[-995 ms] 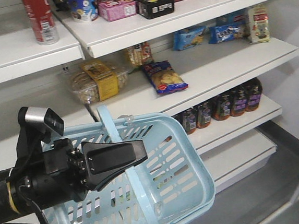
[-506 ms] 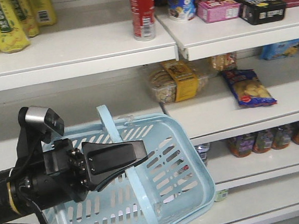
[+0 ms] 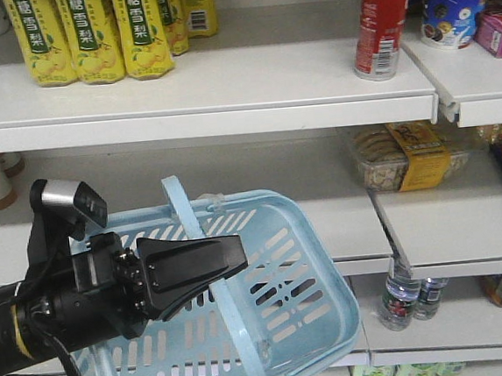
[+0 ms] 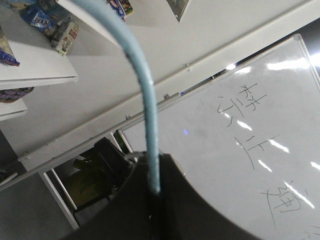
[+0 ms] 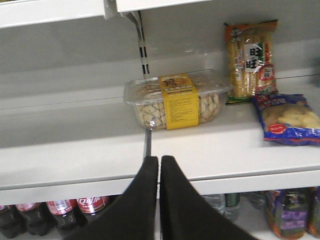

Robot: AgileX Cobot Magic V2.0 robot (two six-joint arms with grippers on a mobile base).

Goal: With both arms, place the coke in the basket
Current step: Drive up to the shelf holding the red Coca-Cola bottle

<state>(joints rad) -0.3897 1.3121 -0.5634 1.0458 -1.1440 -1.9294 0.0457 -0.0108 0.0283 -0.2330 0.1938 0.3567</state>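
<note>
- Slim all-red contoured coke bottle (image 3: 383,22) stands on the white top shelf (image 3: 224,85), well above and right of the left gripper (image 3: 237,255). The right gripper (image 5: 159,160), jaws pressed together and empty, could topple it unless opened.
- Left gripper clamps the hoop handle (image 4: 148,125) of the tilted pale blue slotted plastic basket (image 3: 261,201), which may swing or slip.

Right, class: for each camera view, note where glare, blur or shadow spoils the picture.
Left wrist: bright glare patches on the whiteboard; the basket handle looks soft so near the lens. Right wrist: the shut right claw is a featureless black, the snack tub sharp. Front: even light, no strong glare.
</note>
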